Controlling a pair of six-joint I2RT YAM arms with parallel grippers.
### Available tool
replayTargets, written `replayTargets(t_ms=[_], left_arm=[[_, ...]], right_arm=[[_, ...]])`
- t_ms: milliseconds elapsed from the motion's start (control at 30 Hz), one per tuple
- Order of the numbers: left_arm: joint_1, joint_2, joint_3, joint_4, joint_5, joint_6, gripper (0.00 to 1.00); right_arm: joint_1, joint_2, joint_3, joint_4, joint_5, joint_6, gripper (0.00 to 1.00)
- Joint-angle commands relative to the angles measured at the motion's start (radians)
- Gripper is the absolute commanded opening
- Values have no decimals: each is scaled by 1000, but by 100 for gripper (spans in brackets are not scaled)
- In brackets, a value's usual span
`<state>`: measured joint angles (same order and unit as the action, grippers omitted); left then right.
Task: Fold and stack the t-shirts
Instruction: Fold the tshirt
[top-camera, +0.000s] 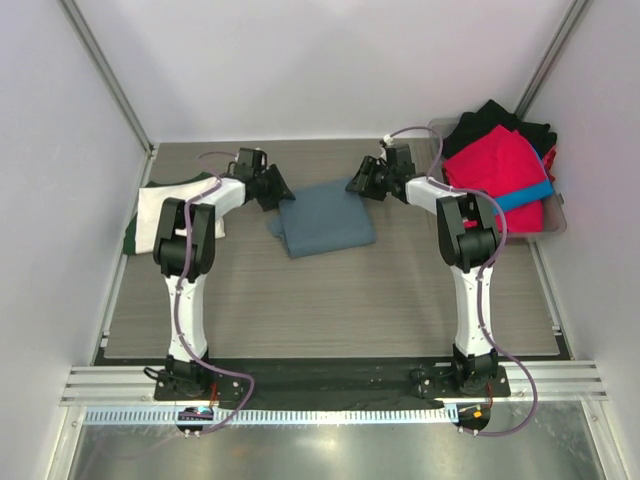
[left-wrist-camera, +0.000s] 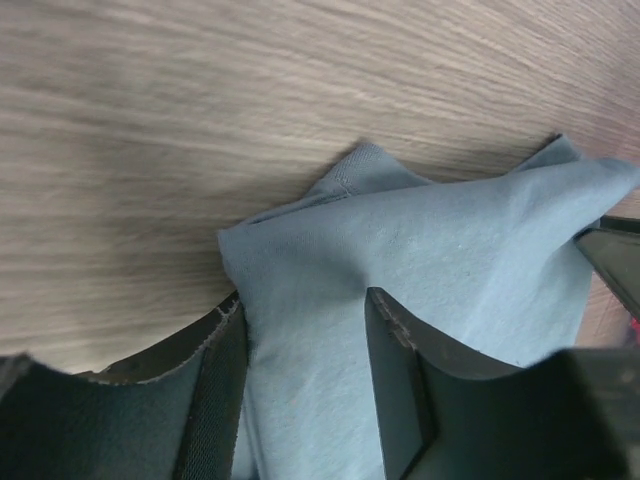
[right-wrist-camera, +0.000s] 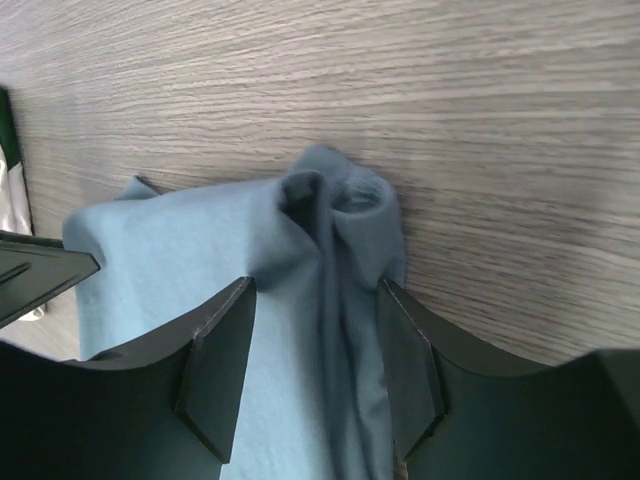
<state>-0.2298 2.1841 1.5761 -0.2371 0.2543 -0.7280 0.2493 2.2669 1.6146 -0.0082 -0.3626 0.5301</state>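
Left gripper (top-camera: 273, 190) and right gripper (top-camera: 360, 184) meet the far edge of the slate blue-grey t-shirt (top-camera: 328, 222), one at each far corner. Both arms rise from their bases at the near edge, bend at the elbow, and turn inward, so the wrists face each other across the shirt. The shirt lies folded near the middle of the table (top-camera: 330, 300), slightly towards the far side.

In the left wrist view, the left gripper (left-wrist-camera: 305, 300) has its fingers (left-wrist-camera: 215, 400) parted with a smooth span of the shirt between them. The cloth touches the inner face of one finger, and no pinch shows. In the right wrist view, the right gripper (right-wrist-camera: 315, 285) is likewise parted and straddles a bunched ridge of the same cloth. That ridge lies closer to one finger (right-wrist-camera: 410, 370).

A bin (top-camera: 556, 226) at the far right holds a red t-shirt (top-camera: 495, 160), with a black t-shirt (top-camera: 500, 115) behind it and a bright blue t-shirt (top-camera: 525, 193) showing only as a strip. At the far left, the cream-white t-shirt (top-camera: 160, 205) lies on the dark green t-shirt (top-camera: 131, 238). The left arm covers part of both, and the green one shows only at its edges. Both fingertips are hidden from above by the gripper bodies.
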Motion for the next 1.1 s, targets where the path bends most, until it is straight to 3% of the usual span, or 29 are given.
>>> replayTargets(t_ms=[0, 100, 133, 233, 433, 533, 600, 700, 833, 1067], left_arm=[[-12, 20, 56, -13, 2, 12, 51], [-17, 11, 71, -57, -45, 36, 60], [-17, -10, 70, -73, -70, 42, 70], [-16, -62, 58, -151, -194, 74, 82], [-19, -263, -5, -275, -441, 165, 98], [-17, -310, 1, -379, -671, 206, 100], [-11, -313, 5, -435, -748, 225, 99], [17, -284, 15, -462, -777, 243, 93], [40, -123, 143, -600, -880, 246, 84], [40, 40, 266, -657, -928, 272, 88]], right_arm=[[21, 5, 36, -75, 82, -18, 57], [33, 6, 41, -105, 125, -42, 58], [36, 9, 45, -119, 134, -48, 57], [53, 31, 70, -171, 195, -64, 52], [59, -24, -4, -177, 249, -67, 52], [59, -66, -59, -174, 269, -67, 52], [59, -86, -96, -176, 278, -67, 52], [58, -113, -137, -167, 280, -67, 53], [59, -144, -174, -167, 284, -68, 58], [59, -216, -268, -142, 287, -67, 58]])
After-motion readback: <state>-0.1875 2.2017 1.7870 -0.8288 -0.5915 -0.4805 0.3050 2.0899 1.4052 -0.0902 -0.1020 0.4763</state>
